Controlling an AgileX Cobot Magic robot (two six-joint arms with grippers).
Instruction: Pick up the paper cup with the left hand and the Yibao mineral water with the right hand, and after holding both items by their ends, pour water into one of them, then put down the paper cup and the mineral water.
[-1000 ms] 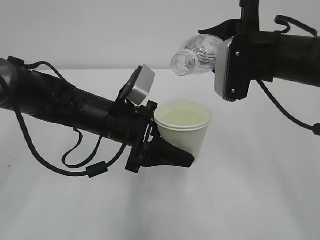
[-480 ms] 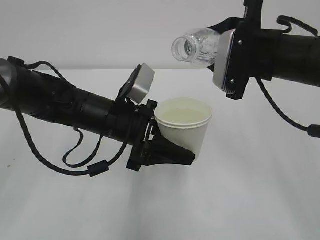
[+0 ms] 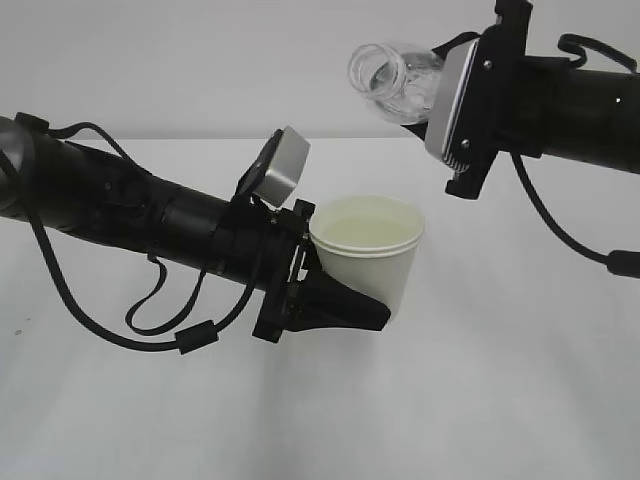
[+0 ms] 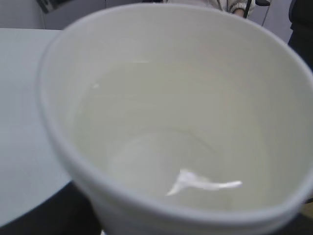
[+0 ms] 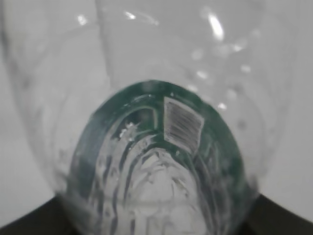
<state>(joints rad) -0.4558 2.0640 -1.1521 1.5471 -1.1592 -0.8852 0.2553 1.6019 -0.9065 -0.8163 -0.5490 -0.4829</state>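
Paper cup (image 3: 368, 250), tapered, rolled rim

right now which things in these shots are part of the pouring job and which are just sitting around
Part of the job:
- paper cup, held by the left gripper, water inside
- Yibao mineral water, uncapped, held by the right gripper, above the cup

Just there:
- white table, otherwise bare in the exterior view
- blurred background clutter behind the cup, too unclear to name

Nothing legible; the bottle (image 5: 161, 161) shows a green label with a blurred barcode.
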